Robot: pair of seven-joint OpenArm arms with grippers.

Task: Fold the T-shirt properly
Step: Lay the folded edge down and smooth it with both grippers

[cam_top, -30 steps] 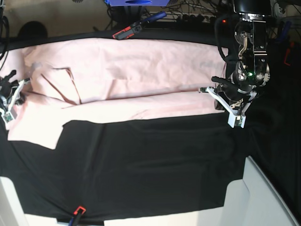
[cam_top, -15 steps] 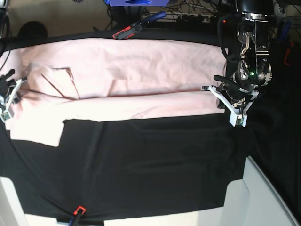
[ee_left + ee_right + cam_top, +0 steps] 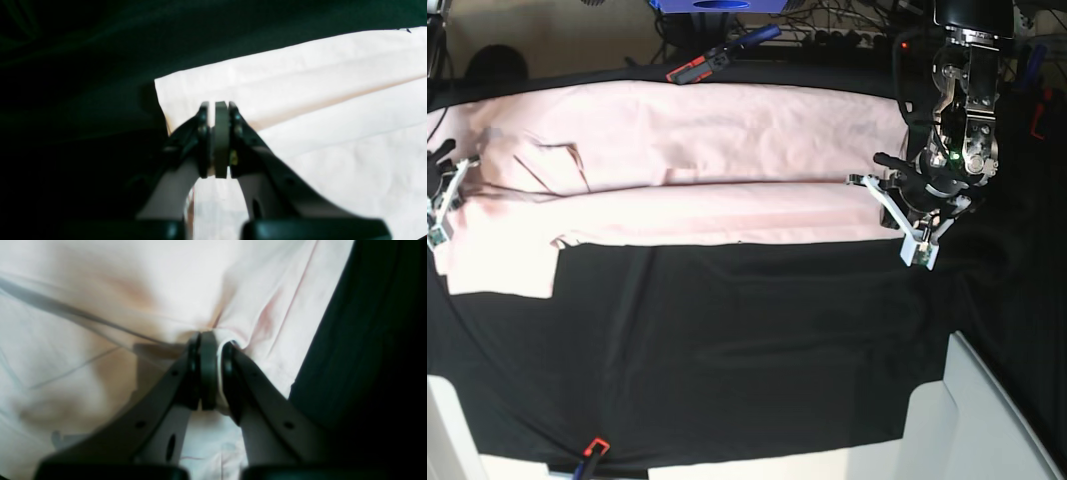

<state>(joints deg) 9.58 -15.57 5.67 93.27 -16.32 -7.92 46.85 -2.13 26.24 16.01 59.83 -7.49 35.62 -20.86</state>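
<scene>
The pale pink T-shirt (image 3: 687,160) lies stretched in a long band across the far half of the black table cloth (image 3: 747,340), plain side up, with a lengthwise fold line. My left gripper (image 3: 902,222) is at the shirt's right edge. In the left wrist view it (image 3: 216,110) is shut, fingertips over the shirt's corner (image 3: 300,110). My right gripper (image 3: 439,200) is at the shirt's left end. In the right wrist view it (image 3: 213,343) is shut on a pinched fold of the shirt (image 3: 116,290). A sleeve flap (image 3: 502,270) hangs toward the front left.
A red-and-black clamp (image 3: 695,68) and a blue-handled clamp (image 3: 752,38) sit at the table's far edge, and another clamp (image 3: 592,450) at the front edge. A white panel (image 3: 972,420) stands at the front right. Cables and a blue box (image 3: 717,5) lie behind.
The shirt's front edge has moved toward the far side and drawn straighter. The left gripper has shifted slightly left and back, and the right gripper has moved back and outward, stretching the cloth.
</scene>
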